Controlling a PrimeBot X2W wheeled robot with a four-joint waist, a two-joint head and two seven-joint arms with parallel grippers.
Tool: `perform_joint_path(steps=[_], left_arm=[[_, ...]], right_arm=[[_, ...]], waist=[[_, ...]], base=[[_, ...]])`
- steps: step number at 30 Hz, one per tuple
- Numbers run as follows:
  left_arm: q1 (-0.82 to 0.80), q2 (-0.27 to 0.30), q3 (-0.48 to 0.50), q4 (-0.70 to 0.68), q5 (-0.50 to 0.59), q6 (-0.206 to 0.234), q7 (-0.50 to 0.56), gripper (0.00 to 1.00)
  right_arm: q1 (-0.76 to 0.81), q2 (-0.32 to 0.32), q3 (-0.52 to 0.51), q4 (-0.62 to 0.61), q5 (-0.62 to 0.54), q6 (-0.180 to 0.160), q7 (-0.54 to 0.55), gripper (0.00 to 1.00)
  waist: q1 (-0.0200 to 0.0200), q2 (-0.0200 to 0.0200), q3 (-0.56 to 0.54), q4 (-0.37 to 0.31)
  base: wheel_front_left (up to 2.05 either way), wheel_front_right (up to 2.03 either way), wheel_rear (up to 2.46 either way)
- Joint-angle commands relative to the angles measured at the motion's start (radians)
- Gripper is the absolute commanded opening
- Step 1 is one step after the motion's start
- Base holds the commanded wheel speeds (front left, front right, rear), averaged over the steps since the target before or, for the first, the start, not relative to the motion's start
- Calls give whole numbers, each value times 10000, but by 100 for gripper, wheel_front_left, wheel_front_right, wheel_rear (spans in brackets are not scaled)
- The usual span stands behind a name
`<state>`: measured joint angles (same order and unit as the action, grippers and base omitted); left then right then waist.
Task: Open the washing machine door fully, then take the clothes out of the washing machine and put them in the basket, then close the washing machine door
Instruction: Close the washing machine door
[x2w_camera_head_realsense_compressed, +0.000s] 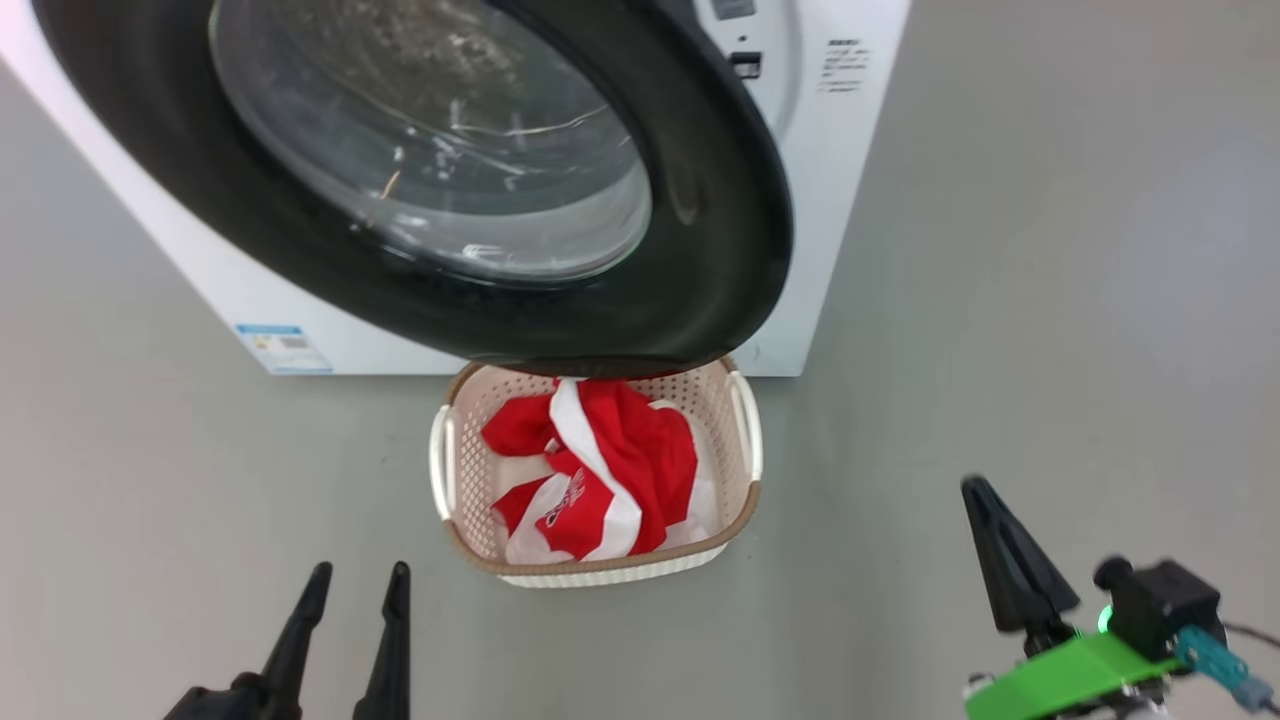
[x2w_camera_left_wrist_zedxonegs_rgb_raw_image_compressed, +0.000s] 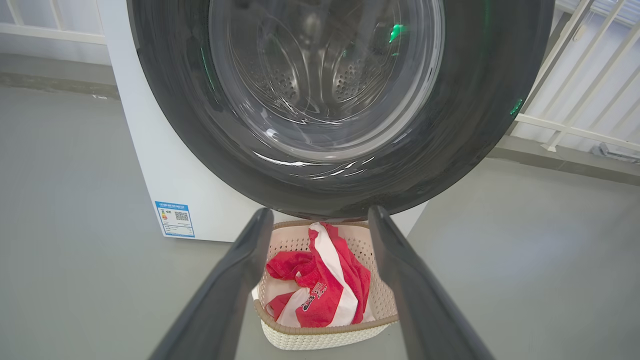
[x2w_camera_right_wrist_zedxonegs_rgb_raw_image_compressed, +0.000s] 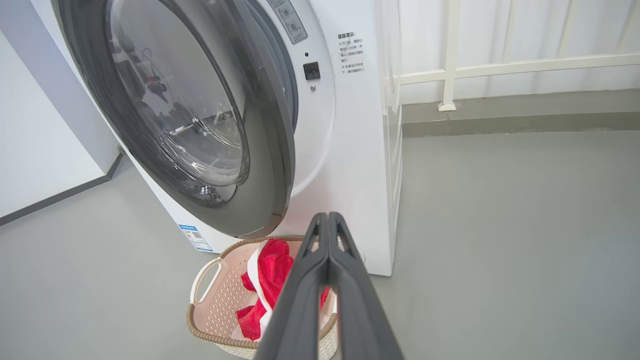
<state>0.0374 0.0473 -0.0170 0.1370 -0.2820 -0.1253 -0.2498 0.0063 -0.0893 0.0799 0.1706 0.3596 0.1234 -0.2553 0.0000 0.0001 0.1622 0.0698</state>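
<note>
The washing machine (x2w_camera_head_realsense_compressed: 835, 190) (x2w_camera_right_wrist_zedxonegs_rgb_raw_image_compressed: 350, 150) is a white box, and the washing machine door (x2w_camera_head_realsense_compressed: 700, 250) (x2w_camera_left_wrist_zedxonegs_rgb_raw_image_compressed: 165, 100) (x2w_camera_right_wrist_zedxonegs_rgb_raw_image_compressed: 270, 165) stands ajar, swung out over the far end of the basket. The cream basket (x2w_camera_head_realsense_compressed: 445, 470) (x2w_camera_left_wrist_zedxonegs_rgb_raw_image_compressed: 325, 332) (x2w_camera_right_wrist_zedxonegs_rgb_raw_image_compressed: 200, 280) sits on the floor against the machine's front, holding the red and white clothes (x2w_camera_head_realsense_compressed: 620, 470) (x2w_camera_left_wrist_zedxonegs_rgb_raw_image_compressed: 320, 285) (x2w_camera_right_wrist_zedxonegs_rgb_raw_image_compressed: 272, 265). My left gripper (x2w_camera_head_realsense_compressed: 360, 572) (x2w_camera_left_wrist_zedxonegs_rgb_raw_image_compressed: 317, 215) is open and empty, just short of the basket's near left corner. Off to the basket's right, my right gripper (x2w_camera_head_realsense_compressed: 975, 485) (x2w_camera_right_wrist_zedxonegs_rgb_raw_image_compressed: 327, 215) is shut on nothing, fingers pressed together.
Grey floor (x2w_camera_head_realsense_compressed: 1050, 300) spreads around the machine and basket. A white railing (x2w_camera_right_wrist_zedxonegs_rgb_raw_image_compressed: 450, 70) (x2w_camera_left_wrist_zedxonegs_rgb_raw_image_compressed: 575, 75) runs behind and to the right of the machine. A blue label (x2w_camera_head_realsense_compressed: 283, 348) marks the machine's lower left corner. A white wall (x2w_camera_right_wrist_zedxonegs_rgb_raw_image_compressed: 40, 150) rises on the machine's left.
</note>
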Motion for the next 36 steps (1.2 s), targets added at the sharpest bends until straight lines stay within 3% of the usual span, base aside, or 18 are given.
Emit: perform_joint_path(steps=[1,16,36], left_arm=[[-338,31,235,-269,-118,-54,-120,100],[-905,30,-300,-459,-540,-54,-120,100],[-2111,30,-882,-822,-1054,-36,-120,100]], right_arm=[[-445,-150,328,-237,16,73,-65,0],[-2583,-541,1096,-81,78,73,-65,0],[-4978,-825,793,-120,252,73,-65,0]], waist=[[0,-1,191,239],[0,-1,1291,1347],[0,-1,3242,2113]], base=[[0,0,0],[0,0,0],[0,0,0]])
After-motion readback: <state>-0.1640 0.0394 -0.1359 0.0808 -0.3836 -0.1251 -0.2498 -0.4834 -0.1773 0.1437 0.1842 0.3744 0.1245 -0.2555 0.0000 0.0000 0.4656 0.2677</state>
